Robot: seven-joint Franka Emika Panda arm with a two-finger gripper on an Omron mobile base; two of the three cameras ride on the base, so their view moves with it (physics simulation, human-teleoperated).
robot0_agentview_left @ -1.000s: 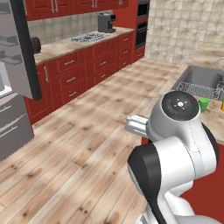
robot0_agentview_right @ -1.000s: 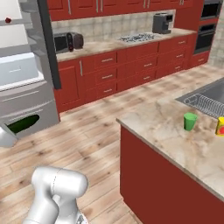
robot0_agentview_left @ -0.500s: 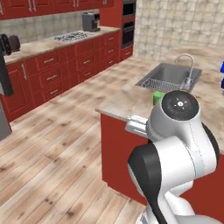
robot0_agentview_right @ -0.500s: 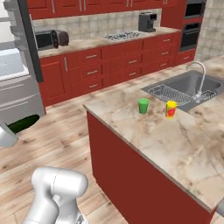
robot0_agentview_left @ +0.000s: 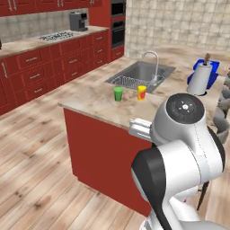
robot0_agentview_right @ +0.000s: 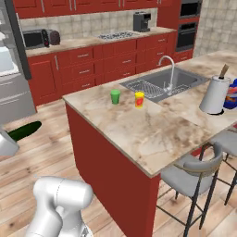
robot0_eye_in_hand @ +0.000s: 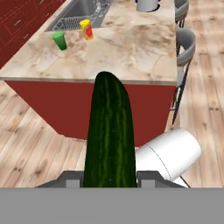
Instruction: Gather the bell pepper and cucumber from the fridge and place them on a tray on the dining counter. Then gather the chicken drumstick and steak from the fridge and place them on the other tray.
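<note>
In the hand view the cucumber (robot0_eye_in_hand: 109, 135), dark green and long, stands upright between my fingertips, with my gripper (robot0_eye_in_hand: 109, 177) shut on it. From the right base view the same cucumber (robot0_agentview_right: 25, 131) hangs low at the far left over the wood floor, beside my gripper (robot0_agentview_right: 8, 140). The dining counter (robot0_agentview_right: 139, 125) lies ahead, its beige marbled top (robot0_eye_in_hand: 127, 52) on a red base (robot0_agentview_left: 103, 157), with the inset steel sink (robot0_agentview_left: 141, 74) at its far side. The grey fridge (robot0_agentview_right: 14, 92) stands at the left edge, its door open.
A green cup (robot0_agentview_right: 115, 96) and a yellow-red cup (robot0_agentview_right: 139, 99) stand on the counter near the sink. A paper towel roll (robot0_agentview_right: 215, 95) stands at the far right by a blue object (robot0_agentview_left: 211, 67). Grey-seated stools (robot0_agentview_right: 194, 171) line the counter's right side. Red cabinets (robot0_agentview_left: 40, 67) run along the back wall.
The whole picture has shifted: the base has swung away from the fridge side, and the dining counter now sits closer and more central. The cucumber stays in my gripper.
</note>
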